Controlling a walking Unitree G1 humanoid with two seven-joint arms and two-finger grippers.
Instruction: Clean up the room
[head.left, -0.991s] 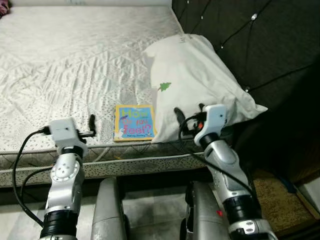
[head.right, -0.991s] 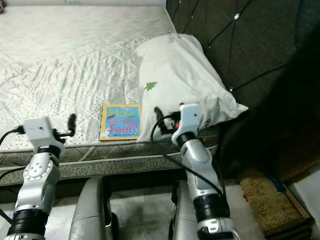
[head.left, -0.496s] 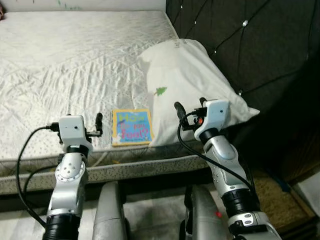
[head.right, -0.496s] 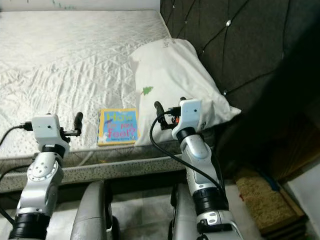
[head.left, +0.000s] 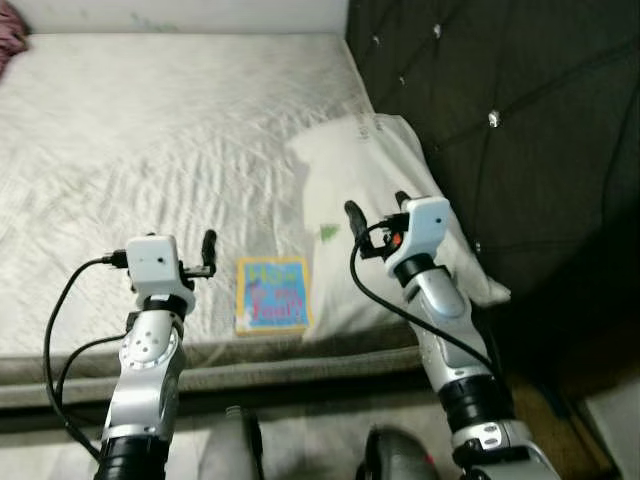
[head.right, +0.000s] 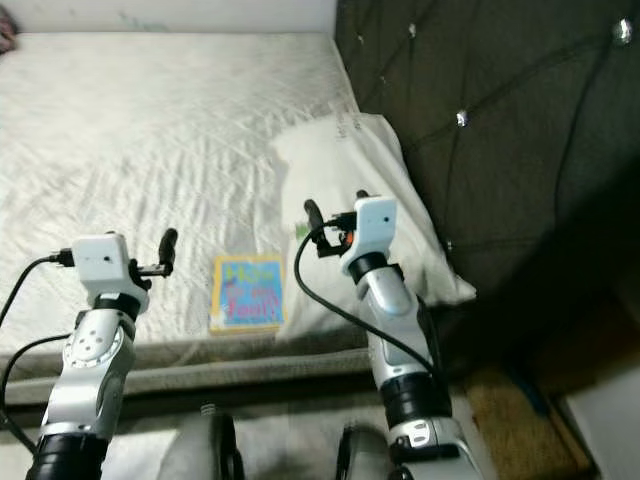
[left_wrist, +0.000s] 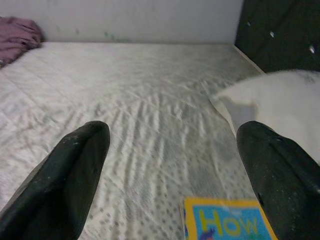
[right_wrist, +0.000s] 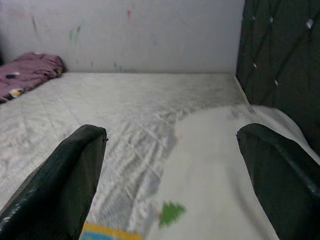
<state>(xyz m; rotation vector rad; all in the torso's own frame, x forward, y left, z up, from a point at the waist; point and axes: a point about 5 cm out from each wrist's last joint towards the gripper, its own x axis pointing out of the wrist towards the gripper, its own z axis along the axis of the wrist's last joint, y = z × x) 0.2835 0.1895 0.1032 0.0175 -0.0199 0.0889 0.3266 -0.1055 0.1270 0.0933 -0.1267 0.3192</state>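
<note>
A small picture book (head.left: 271, 293) with a blue and yellow cover lies flat near the front edge of the white mattress (head.left: 150, 150). Its top edge also shows in the left wrist view (left_wrist: 225, 222). Against the book's right side rests a white pillow (head.left: 372, 190) with a small green tree print (right_wrist: 171, 213). My left gripper (head.left: 203, 248) hovers open just left of the book, nothing between its fingers (left_wrist: 80, 165). My right gripper (head.left: 376, 207) is open above the pillow, right of the book, also holding nothing.
A dark tufted headboard (head.left: 500, 110) stands along the right side of the bed. A purple cloth (right_wrist: 30, 70) lies bunched at the mattress's far left corner against the wall (right_wrist: 125, 30). The broad quilted mattress stretches away beyond both grippers.
The whole view has shifted, so the camera moved and the book now sits lower in the picture. Both grippers stay open and have risen higher beside the book.
</note>
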